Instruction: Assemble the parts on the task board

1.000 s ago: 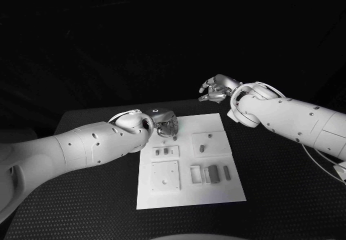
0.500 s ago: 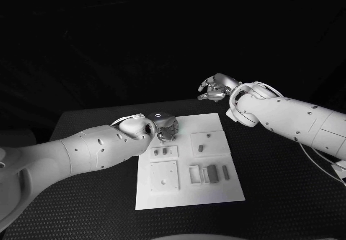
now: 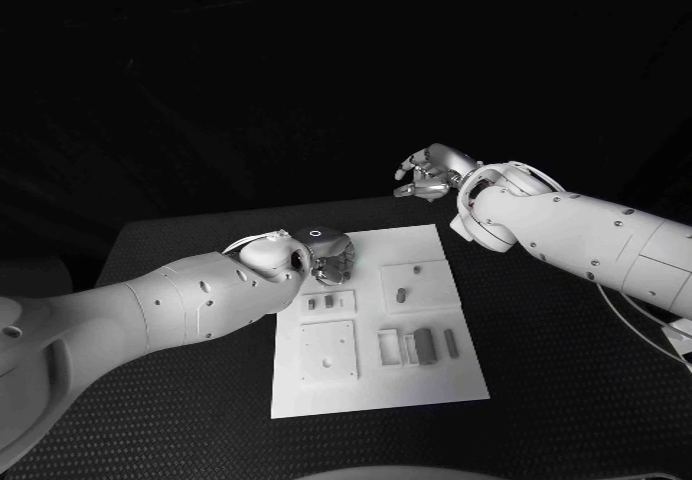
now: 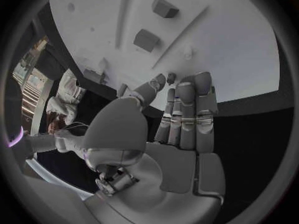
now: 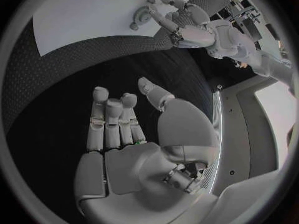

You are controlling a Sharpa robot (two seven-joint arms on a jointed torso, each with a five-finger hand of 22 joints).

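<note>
Here, the white task board lies in the middle of the black table. Small grey parts sit near its right edge. Farther back, the left hand is down at the board's far left corner, fingers straight and close together, holding nothing. Past the table's far edge, the right hand is up in the air, fingers loosely curled and empty.

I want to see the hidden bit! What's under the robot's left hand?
Under the left hand lies the far left corner of the white task board. The hand covers that corner, but a small dark part shows at the fingertips.
</note>
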